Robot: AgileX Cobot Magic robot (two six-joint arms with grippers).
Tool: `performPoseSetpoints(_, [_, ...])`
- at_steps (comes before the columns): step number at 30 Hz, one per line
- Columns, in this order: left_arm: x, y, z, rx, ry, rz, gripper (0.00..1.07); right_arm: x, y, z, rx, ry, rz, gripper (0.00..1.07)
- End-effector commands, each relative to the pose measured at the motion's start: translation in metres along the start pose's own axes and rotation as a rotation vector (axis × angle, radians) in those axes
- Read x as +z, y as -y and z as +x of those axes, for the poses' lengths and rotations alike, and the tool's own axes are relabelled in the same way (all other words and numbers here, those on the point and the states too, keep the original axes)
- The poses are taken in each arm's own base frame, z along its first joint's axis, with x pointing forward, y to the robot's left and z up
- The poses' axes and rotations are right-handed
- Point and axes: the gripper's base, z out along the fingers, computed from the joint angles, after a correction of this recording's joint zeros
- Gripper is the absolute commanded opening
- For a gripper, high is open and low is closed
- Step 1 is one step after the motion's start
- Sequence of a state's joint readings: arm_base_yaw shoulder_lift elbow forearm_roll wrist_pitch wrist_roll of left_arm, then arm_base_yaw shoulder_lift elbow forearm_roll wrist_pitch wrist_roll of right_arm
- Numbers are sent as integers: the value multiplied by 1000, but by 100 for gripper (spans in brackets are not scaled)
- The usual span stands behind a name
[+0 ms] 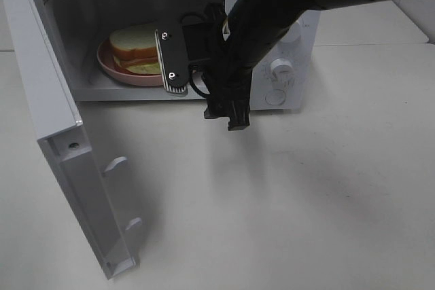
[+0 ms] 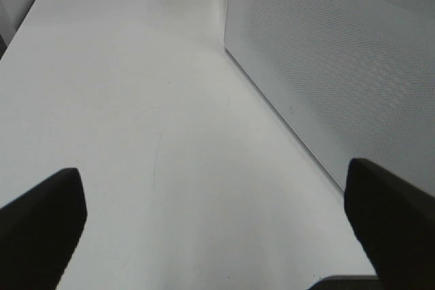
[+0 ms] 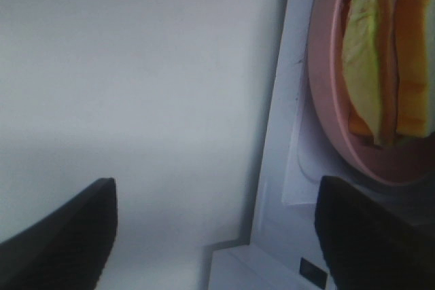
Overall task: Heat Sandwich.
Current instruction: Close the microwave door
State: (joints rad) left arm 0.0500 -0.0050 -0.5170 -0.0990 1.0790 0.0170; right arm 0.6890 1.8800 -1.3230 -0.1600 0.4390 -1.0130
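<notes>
The sandwich [image 1: 136, 49] lies on a round pink plate [image 1: 109, 66] inside the open white microwave [image 1: 292, 39]. The right wrist view shows the sandwich [image 3: 387, 52] close up, with tan crust and pale green filling, on the plate [image 3: 326, 79]. My right gripper [image 1: 207, 106] hangs open at the front of the microwave's opening, just right of the plate, with nothing between its fingers [image 3: 68, 236]. My left gripper [image 2: 217, 229] is open and empty over bare table. Its arm is out of the exterior view.
The microwave door [image 1: 61, 140] swings wide open to the left and reaches toward the table's front. A perforated white panel [image 2: 340, 66] of the microwave stands close beside the left gripper. Knobs [image 1: 280, 67] sit on the microwave's right front.
</notes>
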Motion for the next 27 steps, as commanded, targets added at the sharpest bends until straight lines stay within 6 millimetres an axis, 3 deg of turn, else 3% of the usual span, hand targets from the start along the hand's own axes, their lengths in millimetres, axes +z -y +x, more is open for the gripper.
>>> performPoseSetpoints(1, [-2,1,1,-6,26,15,98,-18,-10,7,41,-1,4,76])
performPoseSetpoints(11, [-2,1,1,-6,26,15,98,-44,-29,18,208,-20,-20,76])
performPoseSetpoints(20, [-2,1,1,-6,26,15,98,-71,-46,29,555,-52,-37,76])
performPoseSetpoints(27, [-2,1,1,-6,26,15,98,-88,-59,36,692,-54,-29,77])
